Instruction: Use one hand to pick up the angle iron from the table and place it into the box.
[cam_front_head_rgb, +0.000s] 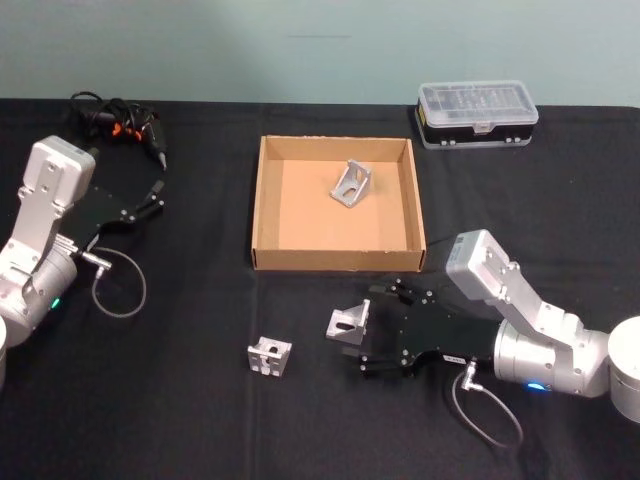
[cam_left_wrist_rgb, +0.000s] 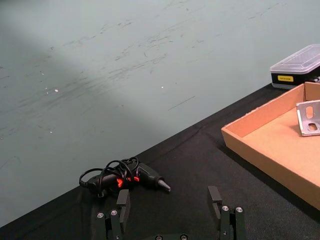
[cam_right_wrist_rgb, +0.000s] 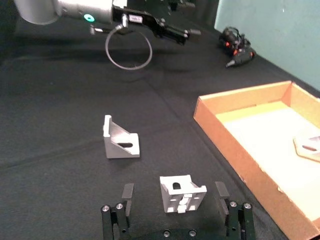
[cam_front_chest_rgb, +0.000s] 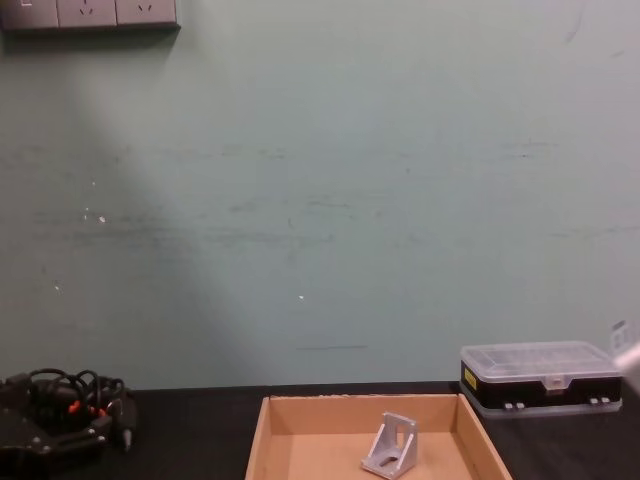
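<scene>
- Head view: I read the right gripper (cam_front_head_rgb: 365, 330) low over the table (cam_front_head_rgb: 200, 300), just in front of the front wall of the box (cam_front_head_rgb: 335, 260), with its arm reaching in from the lower right.
- Right gripper jaws: spread wide, one finger on each side of an angle iron (cam_right_wrist_rgb: 181, 192). In the right wrist view I see a clear gap between the bracket and one finger; the other finger is close beside it. I cannot tell whether that finger touches the metal.
- Angle iron between the jaws: it rests on the table, outside the box and near the box's front wall.
- Second angle iron (cam_front_head_rgb: 270, 358): it sits on the table to the robot's left of the right gripper, apart from the fingers and nearer the front edge of the table.
- Third angle iron (cam_front_head_rgb: 352, 185): it lies inside the box, on the floor toward the far right corner, tilted on one flange.
- Left gripper (cam_left_wrist_rgb: 169, 202): it is on the left side of the table, well apart from the box. Its jaws stand wide with nothing between them.
- Corded tool (cam_front_head_rgb: 120, 120): a black hand tool with orange marks and a coiled cable lies at the far left of the table, beyond the left gripper.
- Plastic case (cam_front_head_rgb: 478, 113): clear lid on a black base, lid down. It stands at the far edge of the table, beyond the box's right rear corner and apart from it.
</scene>
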